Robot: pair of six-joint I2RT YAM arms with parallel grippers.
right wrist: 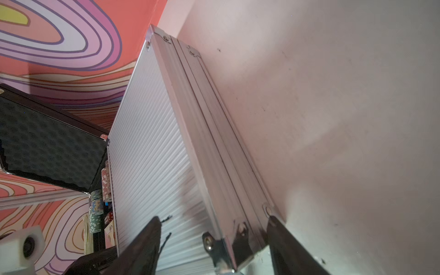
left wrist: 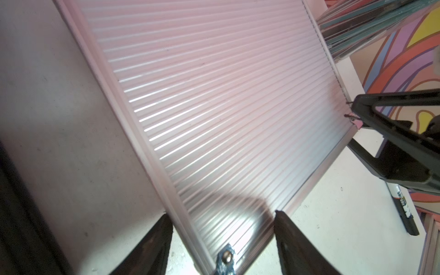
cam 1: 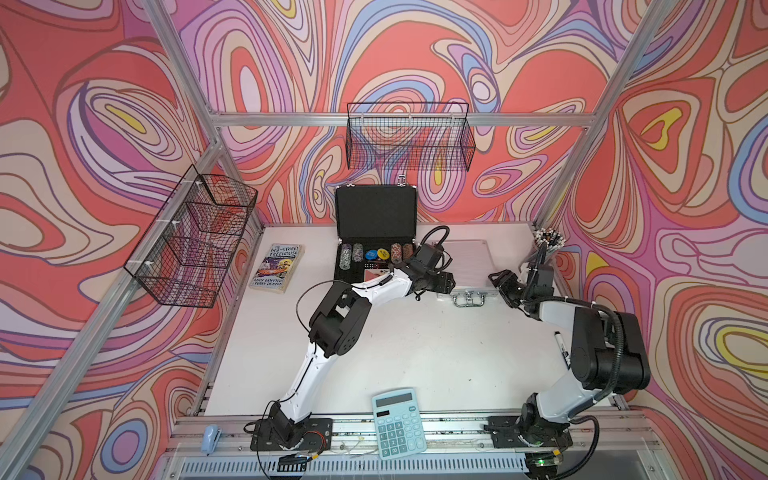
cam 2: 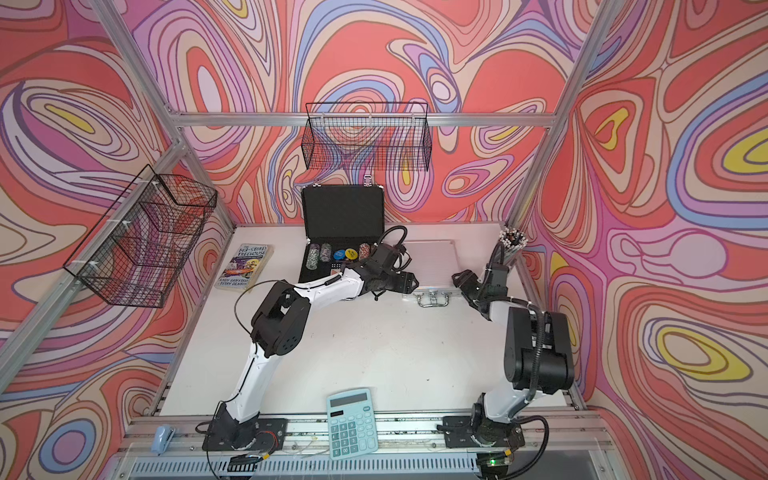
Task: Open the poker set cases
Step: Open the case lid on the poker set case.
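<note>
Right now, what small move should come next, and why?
Probably close the left gripper and the right gripper on the front corners of the silver case, then lift its lid: both stand open astride those corners, that case lies shut, and the black case already stands open.

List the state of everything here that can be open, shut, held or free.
Black case: open, lid upright, chips showing.
Silver case: shut, lying flat.
Left gripper: open, jaws astride a silver-case corner.
Right gripper: open, jaws astride another corner.
Book: shut, lying free.
</note>
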